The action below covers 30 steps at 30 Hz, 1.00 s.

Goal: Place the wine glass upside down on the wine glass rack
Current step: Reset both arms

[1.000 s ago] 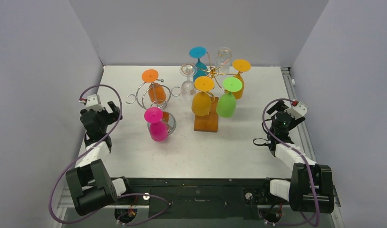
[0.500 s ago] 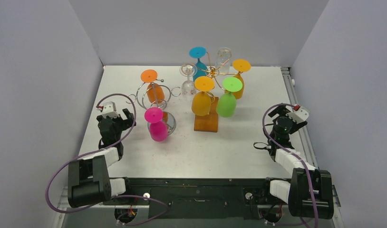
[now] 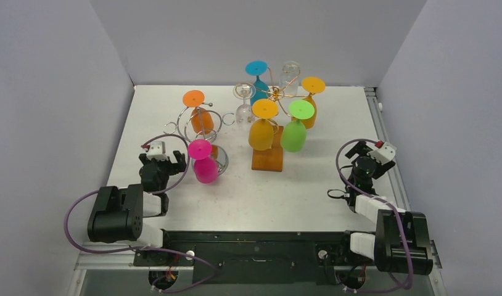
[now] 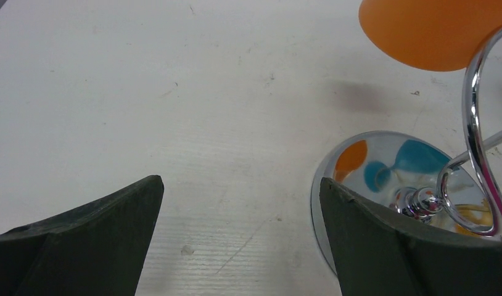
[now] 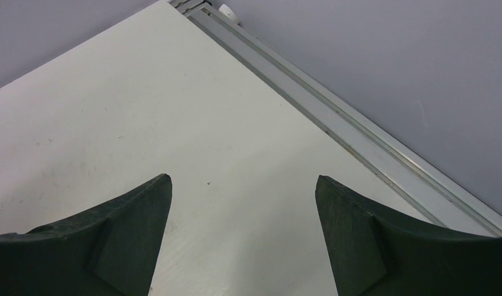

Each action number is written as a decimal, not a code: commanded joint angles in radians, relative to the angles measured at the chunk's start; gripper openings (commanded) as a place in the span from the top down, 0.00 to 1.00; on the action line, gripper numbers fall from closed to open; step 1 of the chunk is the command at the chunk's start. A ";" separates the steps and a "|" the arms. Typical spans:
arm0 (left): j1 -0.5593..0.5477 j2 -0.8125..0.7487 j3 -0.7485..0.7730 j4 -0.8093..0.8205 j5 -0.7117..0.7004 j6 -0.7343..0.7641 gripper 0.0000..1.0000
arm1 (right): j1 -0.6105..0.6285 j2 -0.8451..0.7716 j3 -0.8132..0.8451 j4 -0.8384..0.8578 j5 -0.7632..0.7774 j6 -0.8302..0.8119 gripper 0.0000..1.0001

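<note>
I had the left fingers [image 4: 88,240] spread wide with nothing between them, low over the counter [image 4: 174,92] just to the near-left of the chrome rack [image 3: 220,161]. From the wrist view I could see that rack's mirrored base and one wire loop beside my right-hand finger, apart from it. I judged that open, stood-off pose to be right, because the pink wine glass [image 3: 205,168] looked to be carried by the rack and not by me.

The glass sat on the near side of the chrome rack, with its bowl over the near-left part of the round base. An orange glass [image 3: 193,98] hung on the far side of the same rack, so the two were spread around the post rather than crowded on one arm.

The right fingers [image 5: 94,240] were also apart and empty, well to the right of the chrome rack, over bare counter by the edge rail. That seemed sensible to me, since the job lay on the left arm's side and this arm was out of the way.

The pink glass was inverted, with its foot disc on top and the mouth of the bowl facing down. Its long axis, along the stem, ran near upright. In the overhead view the foot showed slightly back and left of the bowl. I could not tell whether that was a real lean or only the camera's angle. Nor could I make out the wire under the foot.
</note>
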 commanded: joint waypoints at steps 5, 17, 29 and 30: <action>-0.049 0.005 0.001 0.122 0.026 0.089 0.04 | 0.170 0.190 -0.013 0.354 0.023 -0.206 0.18; -0.049 0.007 0.076 0.002 0.030 0.087 0.04 | 0.158 0.183 -0.012 0.312 0.123 -0.140 0.17; -0.050 0.007 0.084 -0.017 -0.042 0.063 0.04 | 0.158 0.183 -0.013 0.315 0.126 -0.142 0.17; -0.050 0.008 0.085 -0.018 -0.042 0.064 0.04 | 0.158 0.182 -0.013 0.315 0.126 -0.142 0.16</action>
